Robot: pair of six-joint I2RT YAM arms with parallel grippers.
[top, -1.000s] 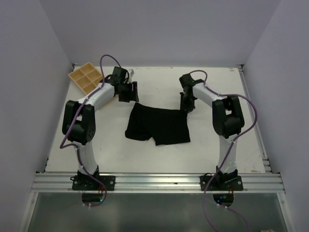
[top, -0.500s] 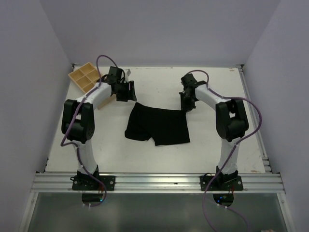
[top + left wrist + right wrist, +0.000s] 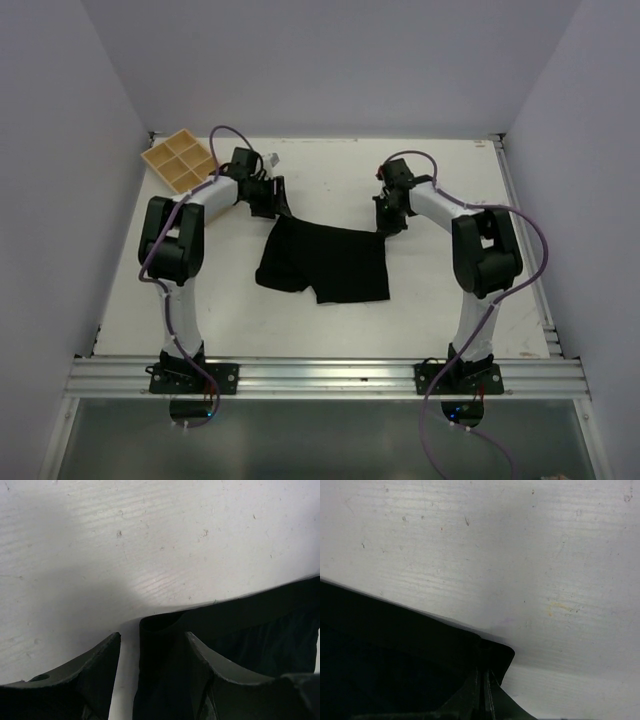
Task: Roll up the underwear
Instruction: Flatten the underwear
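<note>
The black underwear (image 3: pixel 325 262) lies flat in the middle of the bench (image 3: pixel 450 300). The right gripper (image 3: pixel 482 675) pinches its far right waistband corner. The left gripper (image 3: pixel 152 637) gapes around the far left corner.

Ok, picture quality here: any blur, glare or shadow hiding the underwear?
Top external: even light, sharp, no glare, but the underwear reads as flat black, folds lost. Left wrist: the left gripper is soft, out of focus, and a broad shadow lies on the table ahead of it. Right wrist: table grain sharp, fabric almost featureless black.
</note>
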